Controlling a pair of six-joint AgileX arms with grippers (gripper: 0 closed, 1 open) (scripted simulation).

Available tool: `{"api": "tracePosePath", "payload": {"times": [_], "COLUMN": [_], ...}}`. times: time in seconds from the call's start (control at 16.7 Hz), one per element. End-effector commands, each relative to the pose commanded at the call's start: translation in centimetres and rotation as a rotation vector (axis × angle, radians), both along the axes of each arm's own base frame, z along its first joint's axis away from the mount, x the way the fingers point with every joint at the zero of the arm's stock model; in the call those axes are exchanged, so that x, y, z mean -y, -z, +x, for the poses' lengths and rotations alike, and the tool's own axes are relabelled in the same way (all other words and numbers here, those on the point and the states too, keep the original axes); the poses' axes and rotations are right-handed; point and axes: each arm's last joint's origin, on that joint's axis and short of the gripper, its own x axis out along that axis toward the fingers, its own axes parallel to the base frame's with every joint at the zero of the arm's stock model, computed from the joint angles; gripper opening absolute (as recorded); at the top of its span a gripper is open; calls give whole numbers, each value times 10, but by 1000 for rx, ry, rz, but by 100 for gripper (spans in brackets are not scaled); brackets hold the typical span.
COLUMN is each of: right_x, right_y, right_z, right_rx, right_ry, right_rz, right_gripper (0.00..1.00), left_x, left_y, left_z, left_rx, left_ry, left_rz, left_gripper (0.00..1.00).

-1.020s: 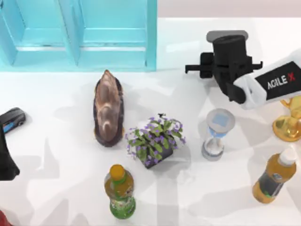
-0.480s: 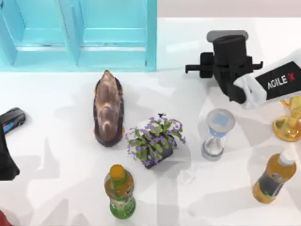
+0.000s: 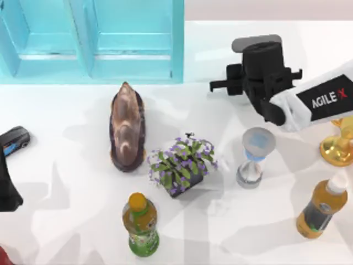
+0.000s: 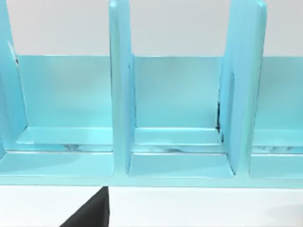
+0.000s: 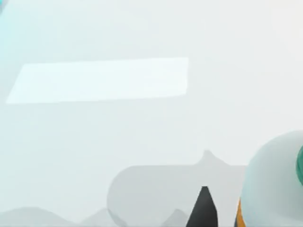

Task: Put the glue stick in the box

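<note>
The turquoise box (image 3: 177, 44) fills the table's back left; its divider (image 4: 120, 94) and thick walls face the left wrist camera. My right gripper (image 3: 259, 58) hovers over the table just right of the box, above its own shadow. In the right wrist view the glue stick (image 5: 272, 184) looms close as a white rounded body with a green edge and an orange strip. It sits beside one dark fingertip (image 5: 203, 208), and the gripper looks shut on it. My left arm (image 3: 6, 187) is parked at the table's left edge.
A brown shell-like figure (image 3: 127, 127), a purple flower pot (image 3: 182, 165) and an hourglass (image 3: 255, 157) stand mid-table. A green bottle (image 3: 142, 223) is in front, an orange-liquid bottle (image 3: 322, 207) and a gold trophy (image 3: 339, 146) at the right, and a small dark object (image 3: 15, 139) at the left.
My right arm has shifted a little to the left and toward the front, nearer the box's right wall. The left arm and the table objects have stayed put.
</note>
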Motion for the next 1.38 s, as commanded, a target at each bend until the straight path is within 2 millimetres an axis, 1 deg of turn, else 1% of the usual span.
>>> {"api": "tracePosePath", "payload": {"times": [0.12,0.24,0.42,0.54,0.66,0.78,1.02,1.08,1.2,1.26,1.38], "right_x": [-2,-3,0,6,14,17,15,18,37,52,90], "right_y": [-12,-26,-50,-68,-83,-86,-83,-84,-88,-91,-98], "right_z": [-6,-7,1,10,16,18,17,19,28,33,45], "right_rx": [-6,-17,-24,-17,-11,-10,-14,-19,-44,-64,-120], "right_ry": [-23,-30,-3,41,76,84,79,76,57,40,-14], "right_rz": [-17,-28,-11,20,49,55,54,48,20,-2,-54], "right_gripper": [0,0,0,0,0,0,0,0,0,0,0], "left_x": [0,0,0,0,0,0,0,0,0,0,0], "left_y": [0,0,0,0,0,0,0,0,0,0,0], "left_z": [0,0,0,0,0,0,0,0,0,0,0], "left_rx": [0,0,0,0,0,0,0,0,0,0,0], "left_ry": [0,0,0,0,0,0,0,0,0,0,0], "left_rz": [0,0,0,0,0,0,0,0,0,0,0], "left_gripper": [100,100,100,100,100,100,100,100,100,100,100]}}
